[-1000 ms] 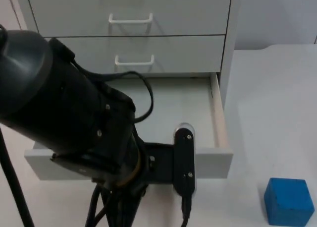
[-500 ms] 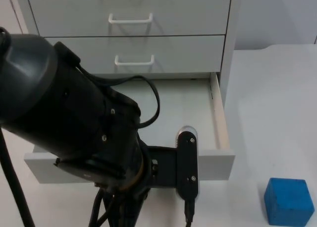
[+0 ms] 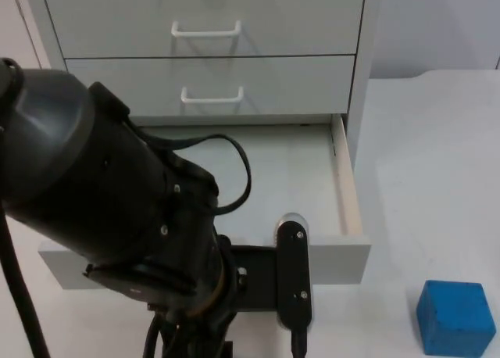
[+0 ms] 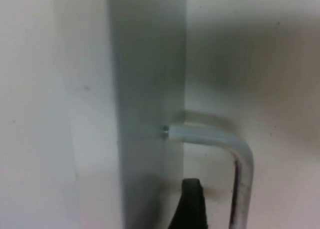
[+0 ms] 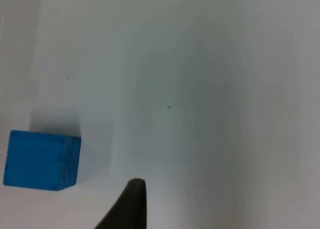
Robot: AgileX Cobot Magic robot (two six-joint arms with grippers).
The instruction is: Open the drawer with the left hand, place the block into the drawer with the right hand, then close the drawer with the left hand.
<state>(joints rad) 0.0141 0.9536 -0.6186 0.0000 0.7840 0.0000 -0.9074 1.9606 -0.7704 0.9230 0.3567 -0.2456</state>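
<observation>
At the drawer (image 3: 344, 252) front, left gripper (image 3: 293, 284) by the handle (image 4: 235, 159); grip cannot be told.
Risk: right gripper (image 5: 131, 206), state unclear, nudges block (image 3: 455, 317) away on the desk (image 3: 437, 178).

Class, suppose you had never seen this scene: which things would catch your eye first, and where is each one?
The bulky black left arm dominates the near left of the top view, its left gripper at the front panel of the open bottom drawer of a white drawer cabinet. The bright blue block sits alone on the white table, to the right of the drawer. The left wrist view shows the drawer handle up close.
</observation>
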